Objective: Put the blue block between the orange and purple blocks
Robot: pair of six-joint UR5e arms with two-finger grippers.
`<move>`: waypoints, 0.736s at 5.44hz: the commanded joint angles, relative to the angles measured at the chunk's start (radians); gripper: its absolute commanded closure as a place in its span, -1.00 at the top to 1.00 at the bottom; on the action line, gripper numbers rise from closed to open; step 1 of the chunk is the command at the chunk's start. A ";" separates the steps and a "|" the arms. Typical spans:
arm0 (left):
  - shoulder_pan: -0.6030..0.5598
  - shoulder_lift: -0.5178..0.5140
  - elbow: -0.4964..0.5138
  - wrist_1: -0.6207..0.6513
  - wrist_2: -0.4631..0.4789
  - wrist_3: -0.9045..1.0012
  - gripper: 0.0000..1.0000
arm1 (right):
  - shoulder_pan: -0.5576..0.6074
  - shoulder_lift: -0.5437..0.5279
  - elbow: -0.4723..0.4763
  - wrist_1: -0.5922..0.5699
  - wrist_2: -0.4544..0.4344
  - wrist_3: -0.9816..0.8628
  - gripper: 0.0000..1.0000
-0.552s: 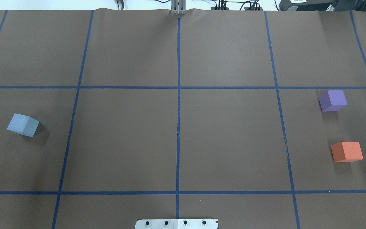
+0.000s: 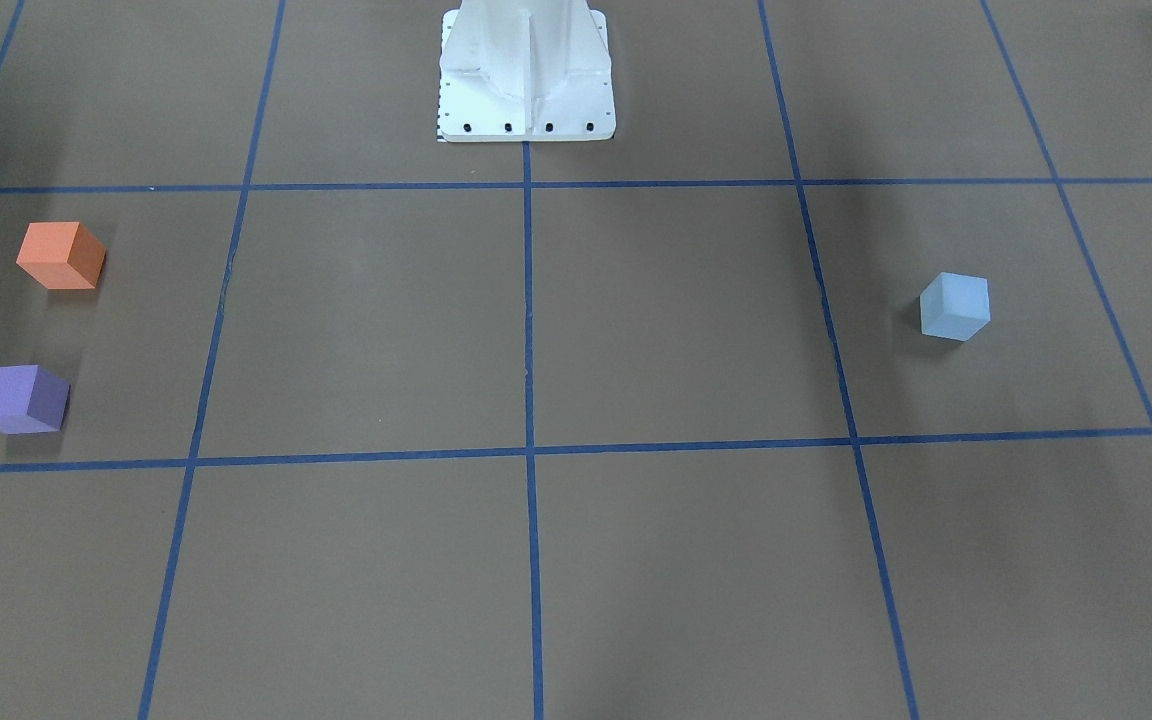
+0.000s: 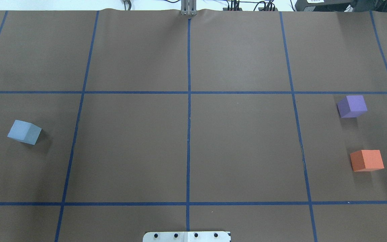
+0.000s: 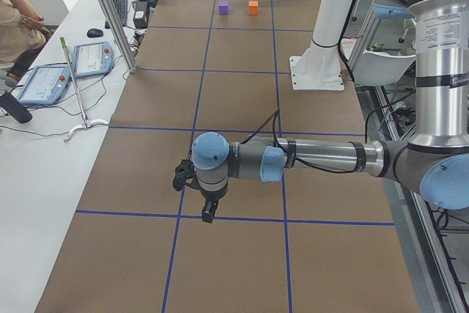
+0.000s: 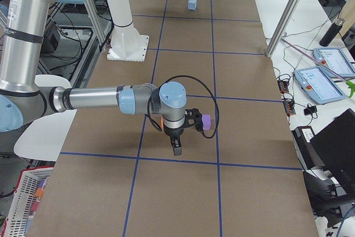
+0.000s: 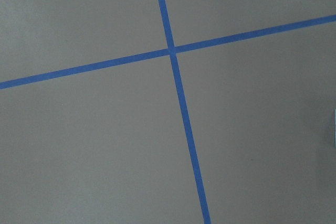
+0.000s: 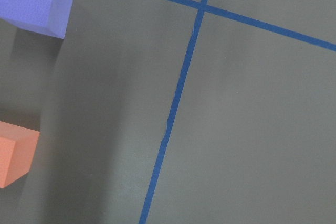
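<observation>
While the blue block [image 2: 954,307] is sitting on the robot's left side in the front view, well apart from the orange block [image 2: 60,256] and purple block [image 2: 19,399], the overhead view is showing that separation too, and the side views are showing the left gripper [image 4: 209,214] and right gripper [image 5: 176,148] hanging over the table [image 3: 240,144], whether open or closed I cannot tell.

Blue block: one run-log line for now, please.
blue block: untouched, left | orange block, purple block: right, apart | left gripper, right gripper: cannot tell
</observation>
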 commanded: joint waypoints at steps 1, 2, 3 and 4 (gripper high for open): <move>0.001 -0.034 -0.026 -0.199 0.006 -0.007 1.00 | 0.000 0.014 0.000 0.151 0.058 0.012 1.00; 0.002 -0.068 0.003 -0.352 -0.005 -0.010 1.00 | 0.000 0.032 -0.024 0.278 0.088 0.015 1.00; 0.002 -0.081 0.005 -0.365 -0.011 -0.077 1.00 | 0.000 0.070 -0.077 0.287 0.099 0.014 1.00; 0.013 -0.102 0.009 -0.375 -0.009 -0.096 1.00 | 0.000 0.083 -0.093 0.293 0.099 0.014 1.00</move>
